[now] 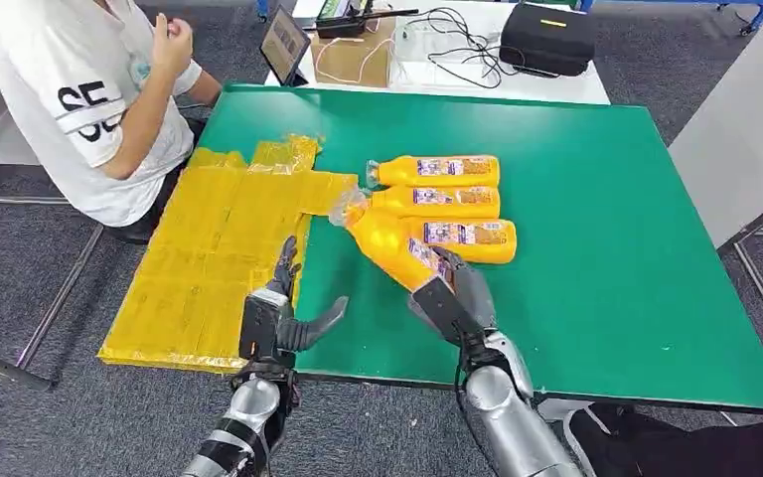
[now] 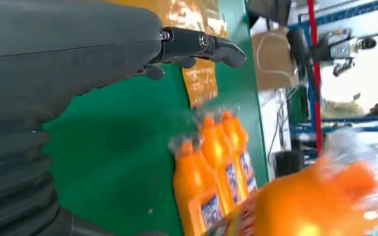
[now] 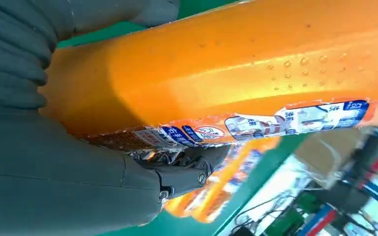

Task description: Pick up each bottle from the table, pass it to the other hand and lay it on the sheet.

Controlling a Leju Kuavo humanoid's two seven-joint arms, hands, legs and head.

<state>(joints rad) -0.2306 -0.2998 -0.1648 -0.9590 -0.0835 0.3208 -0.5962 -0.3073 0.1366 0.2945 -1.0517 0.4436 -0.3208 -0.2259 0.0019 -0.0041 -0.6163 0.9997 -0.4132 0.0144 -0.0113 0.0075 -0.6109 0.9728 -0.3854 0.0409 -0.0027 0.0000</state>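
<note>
Three orange bottles (image 1: 437, 199) lie on the green tabletop (image 1: 606, 248) while the right hand (image 1: 452, 293) clamps a fourth bottle (image 1: 387, 238), aimed at ten o'clock toward the spread-fingered, empty left hand (image 1: 283, 308); its slick wrap could slip during handover.

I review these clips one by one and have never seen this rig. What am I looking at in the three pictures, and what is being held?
This is a humanoid robot with two silver arms ending in many-fingered hands. The head view looks down from high on its body at a green table. The other two pictures come from cameras at each wrist, close behind that hand, and are turned sideways. On the table lie three orange bottles side by side and a yellow sheet at the left edge. The right hand grips a fourth orange bottle, lifted and tilted; the right wrist view shows it large. The left hand is empty, fingers apart. A person sits beside the table.
</note>
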